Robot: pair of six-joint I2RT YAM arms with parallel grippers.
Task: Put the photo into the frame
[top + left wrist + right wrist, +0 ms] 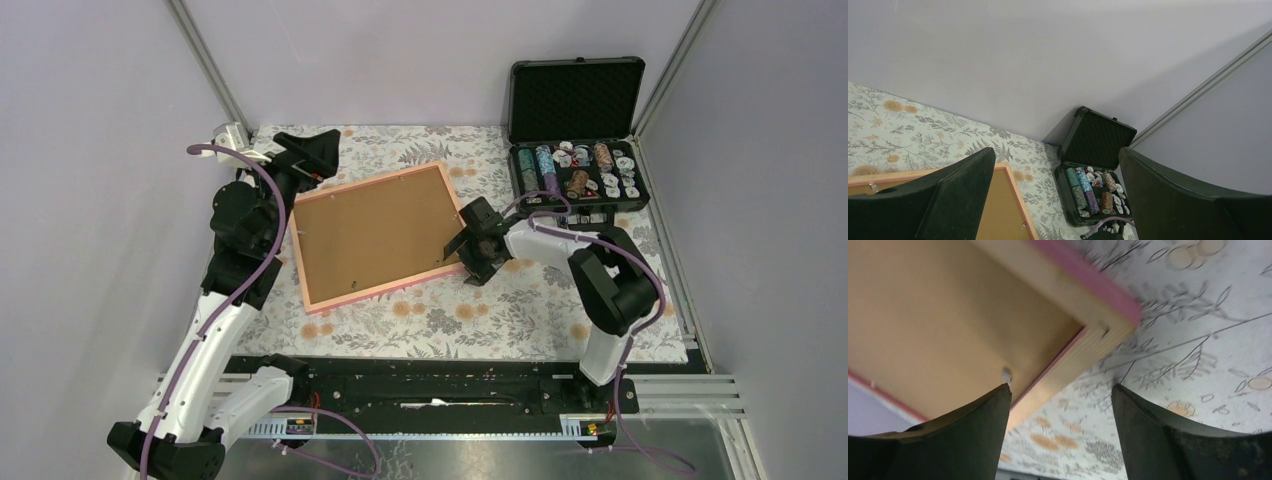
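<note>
frame point(386, 286): pink-edged wooden rectangle, back side up, brown board point(372, 235) filling it
pose: flat, turned askew
place: floral surface point(480, 310), left of centre

both the left arm point(205, 345) and the right arm point(600, 352) have white shells on their long links and chunky black housings at the joints. a purple cable point(262, 182) trails along each arm from beside the black base rail point(430, 385). the left gripper point(1057, 152) and right gripper point(1060, 387) are matte black, with broad curved fingers point(958, 195).
</note>
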